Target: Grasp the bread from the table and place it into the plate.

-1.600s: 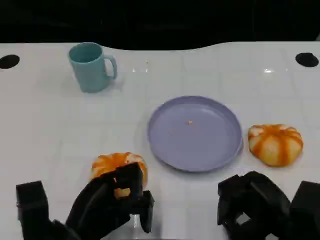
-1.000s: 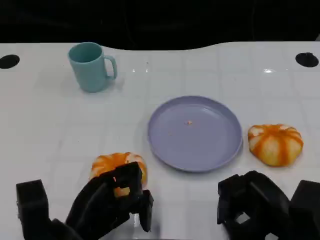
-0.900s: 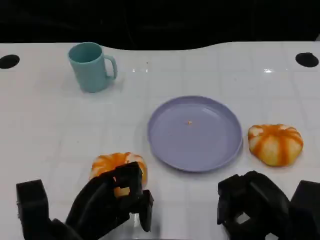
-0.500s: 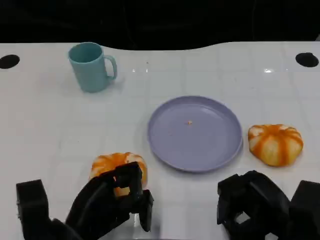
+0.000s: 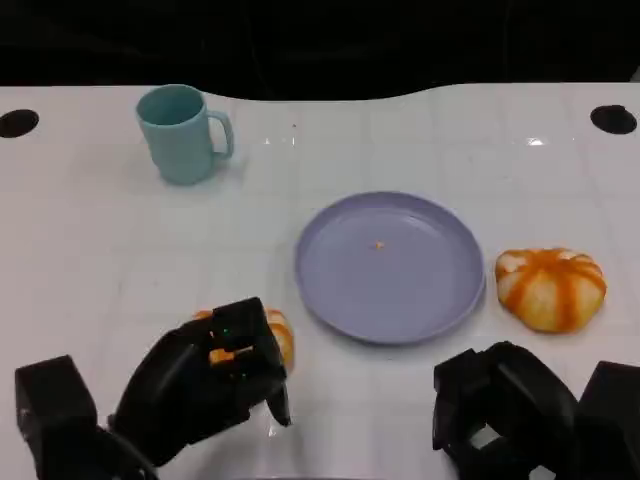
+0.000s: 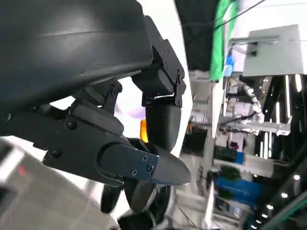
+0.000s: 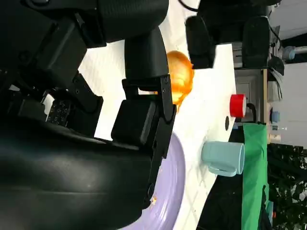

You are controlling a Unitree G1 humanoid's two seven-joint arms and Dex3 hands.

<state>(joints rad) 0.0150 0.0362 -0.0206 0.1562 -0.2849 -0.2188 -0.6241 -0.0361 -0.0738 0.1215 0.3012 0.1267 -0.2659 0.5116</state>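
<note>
Here the left hand [image 5: 205, 385] hides most of the bread [image 5: 277, 335], fingers raised short of it.

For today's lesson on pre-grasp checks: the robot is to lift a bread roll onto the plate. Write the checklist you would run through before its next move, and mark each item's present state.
1. Left hand over the nearer orange-and-white bread roll: not yet, it is raised short of the roll and only blocks the view.
2. Firm grip on that roll: not yet, the hand is still short of it.
3. Round lavender plate free to receive it: ok, just a small crumb on it.
4. Path from roll to plate: ok, bare white table between them.
5. Right hand out of the way: ok, it is low near the table edge, fingers curled, holding nothing.
6. Teal mug clear of the route: ok, far back left.
</note>
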